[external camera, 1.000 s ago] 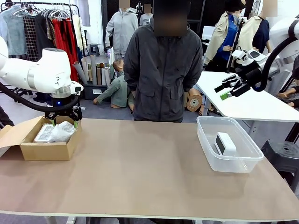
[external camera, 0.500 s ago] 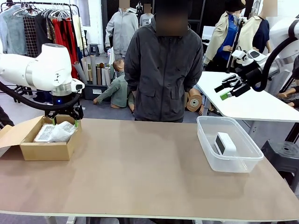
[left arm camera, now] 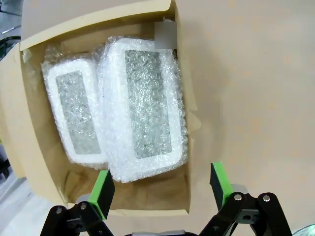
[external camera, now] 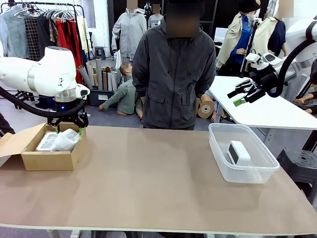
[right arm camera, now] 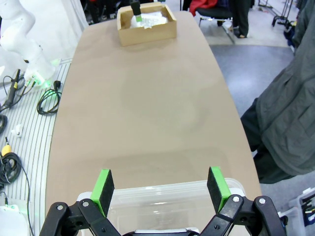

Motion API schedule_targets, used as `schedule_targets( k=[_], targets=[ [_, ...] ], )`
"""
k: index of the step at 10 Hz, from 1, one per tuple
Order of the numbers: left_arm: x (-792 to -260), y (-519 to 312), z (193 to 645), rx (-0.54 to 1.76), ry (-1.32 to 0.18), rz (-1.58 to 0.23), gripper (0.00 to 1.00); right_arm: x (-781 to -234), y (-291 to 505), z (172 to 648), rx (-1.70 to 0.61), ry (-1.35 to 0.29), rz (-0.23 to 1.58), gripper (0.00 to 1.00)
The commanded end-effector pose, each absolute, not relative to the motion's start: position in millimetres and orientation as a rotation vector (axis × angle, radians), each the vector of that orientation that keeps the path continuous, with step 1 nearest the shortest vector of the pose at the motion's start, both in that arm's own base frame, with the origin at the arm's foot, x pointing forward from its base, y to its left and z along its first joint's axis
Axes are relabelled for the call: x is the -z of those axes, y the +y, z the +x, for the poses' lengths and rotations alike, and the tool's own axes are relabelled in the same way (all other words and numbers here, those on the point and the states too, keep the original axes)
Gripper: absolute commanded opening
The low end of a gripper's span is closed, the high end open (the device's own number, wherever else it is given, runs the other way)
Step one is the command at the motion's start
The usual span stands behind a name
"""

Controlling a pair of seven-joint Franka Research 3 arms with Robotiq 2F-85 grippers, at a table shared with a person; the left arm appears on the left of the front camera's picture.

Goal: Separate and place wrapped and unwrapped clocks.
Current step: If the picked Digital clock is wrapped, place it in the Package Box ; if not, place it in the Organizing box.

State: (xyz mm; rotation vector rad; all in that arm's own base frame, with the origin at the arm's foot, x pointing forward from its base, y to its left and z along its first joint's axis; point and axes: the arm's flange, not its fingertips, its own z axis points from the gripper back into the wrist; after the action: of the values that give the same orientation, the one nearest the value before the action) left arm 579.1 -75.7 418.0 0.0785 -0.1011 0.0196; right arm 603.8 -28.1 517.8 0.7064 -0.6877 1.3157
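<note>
Two bubble-wrapped clocks (left arm camera: 142,108) (left arm camera: 74,110) with grey speckled faces lie side by side in the brown cardboard box (left arm camera: 29,147); in the front view the wrapped clocks (external camera: 60,140) rest in the box (external camera: 49,159) at the table's left. My left gripper (left arm camera: 160,188) hovers open just above the box's edge (external camera: 69,128), holding nothing. The bare white clock (external camera: 238,151) stands in the clear plastic tub (external camera: 262,171) at the right. My right gripper (external camera: 237,94) hangs open high above the tub (right arm camera: 162,194), empty.
A person in a dark jacket (external camera: 171,74) stands at the far edge of the brown table (external camera: 148,183). A white table (external camera: 267,111) stands behind at the right. The box (right arm camera: 146,22) sits at the far end in the right wrist view.
The left arm rose slightly above the box between the earliest frame and half a second ago, then held still. The right arm has not moved.
</note>
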Motion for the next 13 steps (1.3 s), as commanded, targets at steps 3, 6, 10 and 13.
schedule_targets(
  k=[3,6,10,13],
  targets=[
    [-418.7,-75.2,579.7,-0.016,-0.112,0.077,1.0,-519.1,-26.3,603.2,-1.313,-0.695,0.691,1.0],
    [-418.0,-75.7,579.1,-0.02,-0.101,0.079,1.0,-519.1,-26.3,603.2,-1.313,-0.695,0.691,1.0],
    [-454.1,-56.9,552.1,0.293,-0.125,0.008,1.0,-519.1,-26.3,603.2,-1.313,-0.695,0.691,1.0],
    [-494.2,-46.4,534.0,0.606,-0.218,-0.072,1.0,-519.1,-26.3,603.2,-1.313,-0.695,0.691,1.0]
  ],
)
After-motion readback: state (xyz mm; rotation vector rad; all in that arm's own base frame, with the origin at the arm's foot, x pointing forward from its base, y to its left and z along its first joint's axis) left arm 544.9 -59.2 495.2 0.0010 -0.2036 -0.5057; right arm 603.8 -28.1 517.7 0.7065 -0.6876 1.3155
